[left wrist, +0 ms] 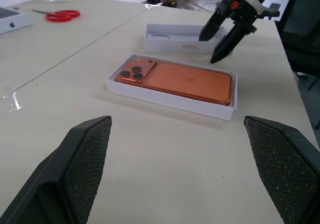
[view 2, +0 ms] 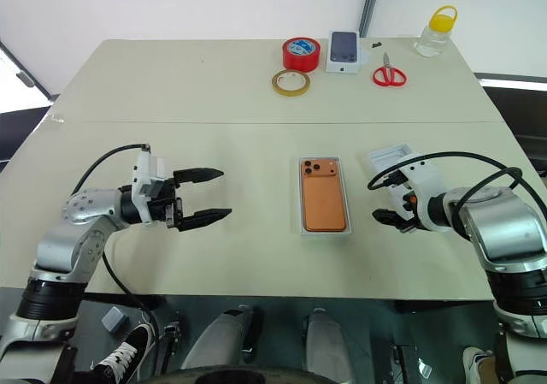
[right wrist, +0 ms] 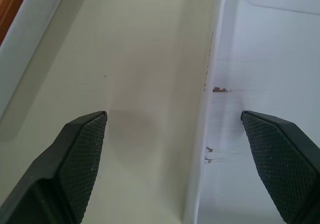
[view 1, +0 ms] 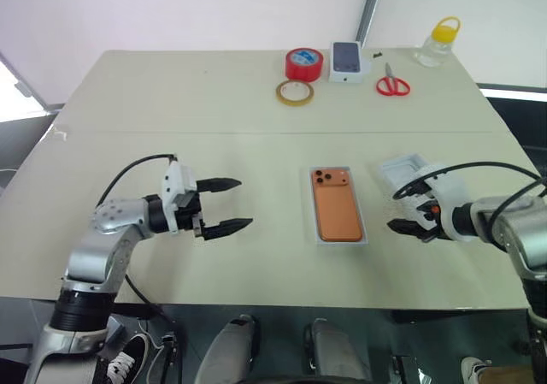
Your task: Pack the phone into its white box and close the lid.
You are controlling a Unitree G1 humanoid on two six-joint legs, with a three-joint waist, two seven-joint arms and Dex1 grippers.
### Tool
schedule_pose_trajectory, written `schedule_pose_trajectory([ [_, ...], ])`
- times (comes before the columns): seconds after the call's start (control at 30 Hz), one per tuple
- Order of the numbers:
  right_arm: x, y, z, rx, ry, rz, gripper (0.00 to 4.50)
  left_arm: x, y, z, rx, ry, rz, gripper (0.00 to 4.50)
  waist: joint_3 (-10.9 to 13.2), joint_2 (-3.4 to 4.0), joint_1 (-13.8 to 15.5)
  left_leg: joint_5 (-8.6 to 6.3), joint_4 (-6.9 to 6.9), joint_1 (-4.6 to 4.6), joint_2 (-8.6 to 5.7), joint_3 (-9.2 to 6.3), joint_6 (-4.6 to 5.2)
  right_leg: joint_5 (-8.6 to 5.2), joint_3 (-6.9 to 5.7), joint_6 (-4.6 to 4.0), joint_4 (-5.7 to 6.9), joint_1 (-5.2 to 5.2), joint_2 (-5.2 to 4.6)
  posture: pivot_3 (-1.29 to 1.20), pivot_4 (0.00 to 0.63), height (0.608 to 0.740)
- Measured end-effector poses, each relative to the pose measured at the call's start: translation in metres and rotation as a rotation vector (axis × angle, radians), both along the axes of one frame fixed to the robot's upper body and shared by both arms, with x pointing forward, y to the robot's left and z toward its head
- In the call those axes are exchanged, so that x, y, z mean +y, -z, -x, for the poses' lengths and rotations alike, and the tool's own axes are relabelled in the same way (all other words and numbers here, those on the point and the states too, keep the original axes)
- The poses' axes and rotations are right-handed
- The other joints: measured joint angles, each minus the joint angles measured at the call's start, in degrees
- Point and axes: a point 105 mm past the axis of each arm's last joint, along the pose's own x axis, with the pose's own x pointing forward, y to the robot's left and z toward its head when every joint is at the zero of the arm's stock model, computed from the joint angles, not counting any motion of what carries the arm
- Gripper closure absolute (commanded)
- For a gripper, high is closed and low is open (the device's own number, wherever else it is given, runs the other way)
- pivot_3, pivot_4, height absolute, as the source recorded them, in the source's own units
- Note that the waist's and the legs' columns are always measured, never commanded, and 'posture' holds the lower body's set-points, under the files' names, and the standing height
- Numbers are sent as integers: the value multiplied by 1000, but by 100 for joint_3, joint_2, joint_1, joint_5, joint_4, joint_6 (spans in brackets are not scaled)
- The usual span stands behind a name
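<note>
Phone (view 1: 337, 206), orange, lies flat inside the white box (view 1: 362, 240), camera cluster toward the far end, back face up. The box sits on the table (view 1: 214, 93) near the middle, slightly toward the near edge.

Lid (view 1: 402, 172) lies open side up on the table just to the right of the box and slightly farther away; the two do not touch. The box is uncovered.

Left gripper (view 1: 231, 204) hovers well to the left of the box, pointing right toward it, fingers (view 1: 219, 183) spread apart and holding nothing. In the left wrist view, the phone (left wrist: 175, 79) in its box (left wrist: 170, 100) appears between the two finger pads.

Right gripper (view 2: 386, 206) is released, grasping nothing, and tilts downward beside the near end of the lid. In the right wrist view, the rim of the lid (right wrist: 210, 109) and bare table lie between the spread fingers (right wrist: 82, 149).

Far side of the table: a red tape roll (view 1: 304, 63), a tan tape roll (view 1: 294, 92), a small white box printed with a phone picture (view 1: 346, 62), red scissors (view 1: 392, 83) and a clear jar with a yellow lid (view 1: 437, 44).
</note>
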Motion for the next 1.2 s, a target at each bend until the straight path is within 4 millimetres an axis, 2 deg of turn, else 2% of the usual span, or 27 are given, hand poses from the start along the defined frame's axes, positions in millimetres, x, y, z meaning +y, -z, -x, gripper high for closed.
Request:
schedule_pose_trajectory([
  [0.17, 5, -8, -6, -20, 11, -1, 22, 1, -3, 1, -29, 6, 0, 54, 1, 1, -3, 0, -2, 0, 1, 0, 0, 0, -1, 0, 0, -1, 1, 0, 150, 740],
  [0.23, 3, -8, -9, -18, 25, 2, 538, 1, -3, 0, -31, -4, 3, 0, 1, 1, -2, 0, -1, 0, 0, 1, 0, 0, -1, 0, -1, 0, 0, 0, 150, 740],
  [0.3, -1, -4, -9, -5, 45, 7, 1238, 1, -3, 0, -31, -12, 7, 0, 1, 0, -2, 0, -2, 0, 0, 1, 0, 0, -1, 0, -1, 0, 0, 0, 150, 740],
  [0.5, -2, 0, -12, -6, 52, 30, 4424, -2, -2, 3, -38, -29, 11, 0, 1, 0, -16, 0, -2, 3, 2, 1, 0, 0, -1, 0, 0, 2, 3, 0, 150, 740],
  [0.7, 4, 1, -16, -15, 56, 9, 4474, -1, -2, 0, -37, -55, 16, 0, -1, -4, -55, 0, 1, 5, 4, 0, 0, 1, 0, -1, 0, 5, 4, 0, 150, 740],
  [0.8, 15, -3, -32, -29, 122, -113, 4474, -1, -4, -2, -42, -63, 19, 0, 1, -6, -158, 1, 0, 8, 5, 2, -1, 4, 3, -5, 8, 2, 7, 0, 150, 740],
  [0.9, 26, -21, -51, -101, 168, -242, 4474, -2, -6, -4, -46, -70, 22, 0, 3, -1, -170, 3, -8, 7, 7, 1, -4, 4, 6, -5, 12, -6, 11, 0, 150, 740],
  [1.03, 59, -61, -75, -248, 122, -479, 4474, -3, -8, -8, -49, -79, 28, 0, 5, 2, -154, 5, -13, 4, 7, 1, -8, 4, 8, -4, 12, -12, 12, 0, 150, 740],
  [1.13, 82, -87, -80, -289, 95, -712, 4474, -3, -10, -11, -44, -96, 38, 0, 5, 2, -143, 6, -12, 4, 6, 1, -8, 5, 8, -4, 13, -11, 13, 0, 150, 740],
  [1.2, 102, -96, -77, -264, 56, -881, 4474, -2, -9, -13, -33, -111, 41, 0, 5, 4, -140, 6, -13, 4, 6, 0, -9, 5, 8, -5, 17, -13, 13, 0, 150, 740],
])
